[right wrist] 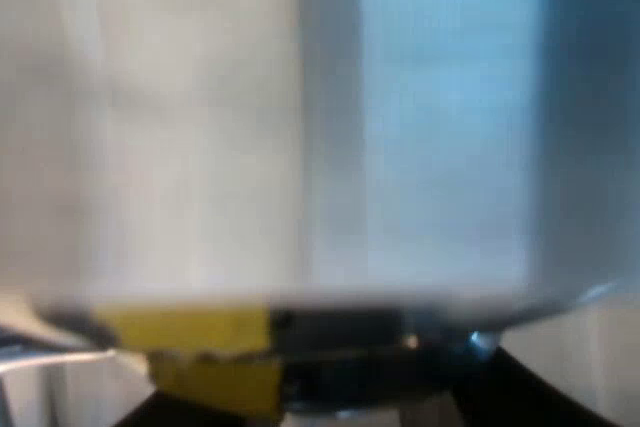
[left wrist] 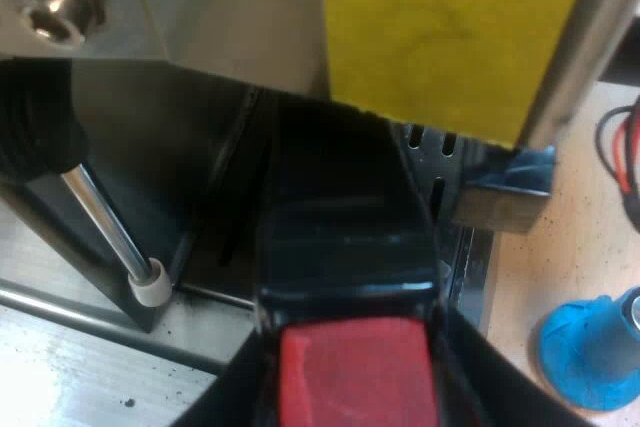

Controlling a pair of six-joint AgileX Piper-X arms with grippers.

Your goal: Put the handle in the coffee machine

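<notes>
The metal holder's dark handle runs away from me toward the espresso machine's front, under its yellow panel. The handle's red end is nearest me. My left gripper is shut on the handle at that red end, with a black finger on either side. The holder's metal head is hidden under the machine. My right gripper is very close to a pale metal wall of the machine, near a yellow patch.
A steam wand with a white tip hangs beside the handle, with a black knob above it. The slotted drip tray lies under the handle. A blue tamper stands on the wooden table near the machine.
</notes>
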